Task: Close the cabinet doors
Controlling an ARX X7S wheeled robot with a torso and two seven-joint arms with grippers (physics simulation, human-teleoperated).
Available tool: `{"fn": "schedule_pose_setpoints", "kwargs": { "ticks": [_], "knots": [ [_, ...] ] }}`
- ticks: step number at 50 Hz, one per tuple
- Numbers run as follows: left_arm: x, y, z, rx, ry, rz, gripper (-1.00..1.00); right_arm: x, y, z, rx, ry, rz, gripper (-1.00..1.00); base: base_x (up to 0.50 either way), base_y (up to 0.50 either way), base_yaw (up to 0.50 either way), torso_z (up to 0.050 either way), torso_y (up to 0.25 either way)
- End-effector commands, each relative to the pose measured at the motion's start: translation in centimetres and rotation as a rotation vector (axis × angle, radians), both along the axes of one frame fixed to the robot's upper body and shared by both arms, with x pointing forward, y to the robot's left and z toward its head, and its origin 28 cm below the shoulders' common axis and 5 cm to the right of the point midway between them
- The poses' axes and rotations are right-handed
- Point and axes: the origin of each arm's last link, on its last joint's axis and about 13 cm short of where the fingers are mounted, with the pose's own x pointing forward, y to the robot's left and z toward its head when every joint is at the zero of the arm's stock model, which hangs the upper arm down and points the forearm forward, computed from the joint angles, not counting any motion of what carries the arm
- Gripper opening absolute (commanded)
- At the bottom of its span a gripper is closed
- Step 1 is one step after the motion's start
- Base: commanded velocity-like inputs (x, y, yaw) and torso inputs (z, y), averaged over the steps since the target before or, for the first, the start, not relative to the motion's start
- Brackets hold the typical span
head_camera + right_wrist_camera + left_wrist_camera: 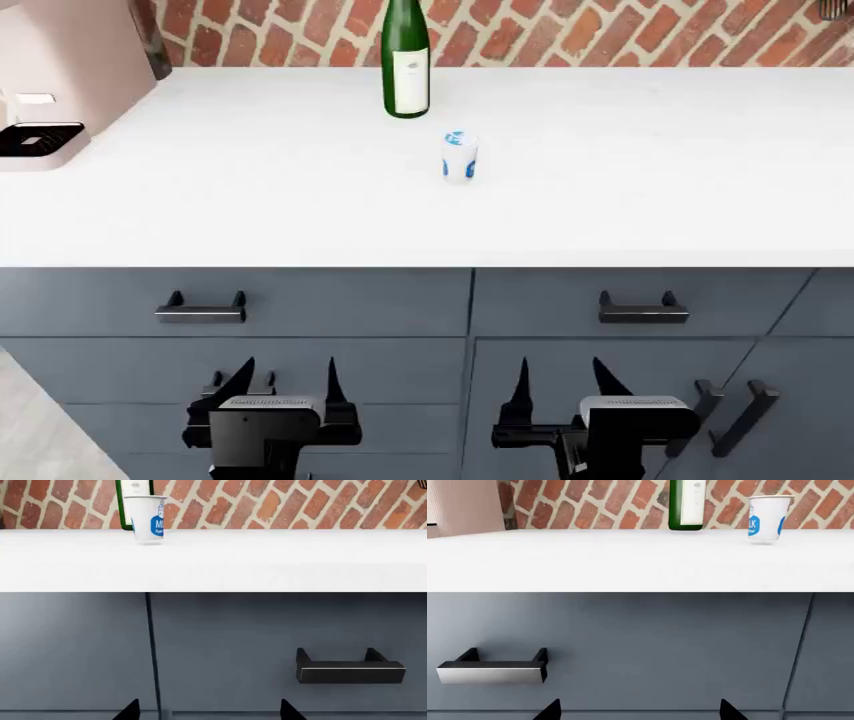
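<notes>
Nearest the head camera, the left gripper (284, 383) and the right gripper (561, 383) were held low in front of the cabinet, each with its two black fingers spread apart and nothing between them; neither touched the cabinet front. Only the finger tips showed in the wrist views, at the edge of each picture, again parted. Just behind the grippers stood the grey cabinet front (400, 360). The upper row held two drawer fronts, each with a black bar handle: the left handle (200, 309) and the right handle (643, 309). Below the right drawer, to the right of the right gripper, was the cabinet door (787, 400), which stood slightly ajar, with its upright handle (747, 415) just beside a second upright handle (703, 403); how far the door stood out could not be judged. Above the drawers lay the white counter (641, 190). On it, about midway back, stood a small white cup with blue printing (458, 156), upright. Further back, near the wall and apart from the cup, stood a green bottle (406, 62) with a pale label, upright. A pinkish appliance (60, 75) occupied the counter's far left corner. A red brick wall (601, 30) ran behind the counter.
</notes>
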Motion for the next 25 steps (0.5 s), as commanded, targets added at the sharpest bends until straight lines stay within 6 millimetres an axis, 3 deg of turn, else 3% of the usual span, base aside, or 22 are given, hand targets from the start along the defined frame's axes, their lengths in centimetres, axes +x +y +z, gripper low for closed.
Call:
{"fn": "schedule_pose_setpoints", "kwargs": {
  "ticks": [1, 13, 18, 25],
  "knots": [
    [0.0, 0.0, 0.0, 0.001, -0.008, -0.001, 1.00, 0.0, 0.0, -0.1, 0.000, -0.001, 0.009, 1.00, 0.00, 0.00, 0.00, 0.000, 0.000],
    [-0.2, -0.1, 0.3, -0.010, -0.016, -0.012, 1.00, 0.0, 0.1, 0.2, -0.007, -0.025, 0.021, 1.00, 0.00, 0.00, 0.00, 0.000, 0.000],
    [-0.8, -0.4, 2.5, -0.001, -0.218, -0.044, 1.00, 0.2, 0.5, 2.1, -0.069, -0.162, 0.059, 1.00, 0.00, 0.00, 0.00, 0.000, 0.000],
    [-0.4, -0.2, 5.9, 0.027, -0.429, -0.036, 1.00, 0.6, 0.6, 7.5, -0.085, -0.393, 0.072, 1.00, 0.00, 0.00, 0.00, 0.000, 0.000]
  ]
}}
